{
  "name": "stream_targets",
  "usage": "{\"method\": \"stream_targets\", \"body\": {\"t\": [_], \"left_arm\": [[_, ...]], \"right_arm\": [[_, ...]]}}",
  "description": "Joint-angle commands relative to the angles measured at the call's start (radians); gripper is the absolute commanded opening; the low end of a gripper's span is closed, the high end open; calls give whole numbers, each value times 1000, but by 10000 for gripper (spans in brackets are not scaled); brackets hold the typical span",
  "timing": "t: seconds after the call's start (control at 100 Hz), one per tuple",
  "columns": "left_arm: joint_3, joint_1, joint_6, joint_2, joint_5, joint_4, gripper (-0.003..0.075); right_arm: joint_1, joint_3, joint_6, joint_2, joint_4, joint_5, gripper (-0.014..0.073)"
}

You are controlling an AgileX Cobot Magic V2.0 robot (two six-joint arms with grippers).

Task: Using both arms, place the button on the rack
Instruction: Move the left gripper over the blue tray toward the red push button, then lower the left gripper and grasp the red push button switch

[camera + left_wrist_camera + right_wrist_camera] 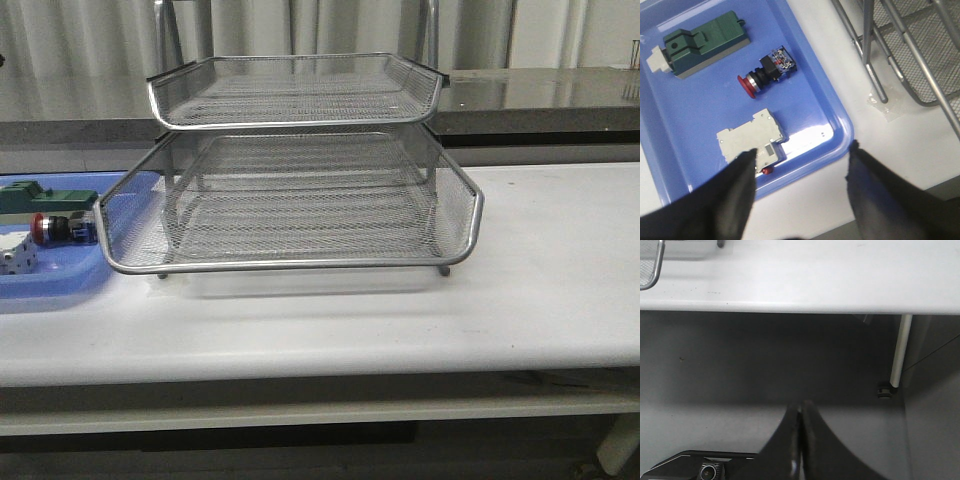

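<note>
A white surface (540,270) carries a silver wire-mesh rack (300,200) at the centre of the front view, with a blue tray (60,285) just beside it at nine o'clock. Only two mesh tiers of the rack can be counted there. The tray is cut off by the picture's edge.

The button (62,228) lies on its side in the tray, near the rack's lower rim but apart from it. In the front view its long axis runs across the scene: the red head points toward nine o'clock, away from the rack, and the black rear block faces three o'clock, toward the rack. The left wrist view shows the button (767,72) whole, between a green block (700,45) and a white block (752,142), touching neither.

The left gripper (800,162) hangs above the tray's near corner, its jaws spread wide and empty. One dark fingertip (742,167) covers part of the white block. The right gripper (800,412) sits off the surface's front edge, above the floor, jaws pressed together with nothing between them. Neither arm appears in the front view. A small red part beside the white block is too small to identify.
</note>
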Motion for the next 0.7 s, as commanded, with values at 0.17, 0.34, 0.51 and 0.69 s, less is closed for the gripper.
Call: {"method": "stream_targets", "body": {"t": [0.17, 0.34, 0.51, 0.69], "left_arm": [[-33, -2, -2, -32, -72, 5, 587], [-52, 0, 90, 3, -88, 10, 587], [-128, 0, 156, 115, -68, 10, 589], [-254, 0, 184, 243, -68, 63, 589]], "right_arm": [[0, -31, -2, 3, -11, -51, -69], [0, -31, -2, 3, -11, -51, -69], [0, -31, -2, 3, -11, -51, -69], [0, -31, -2, 3, -11, -51, -69]]}}
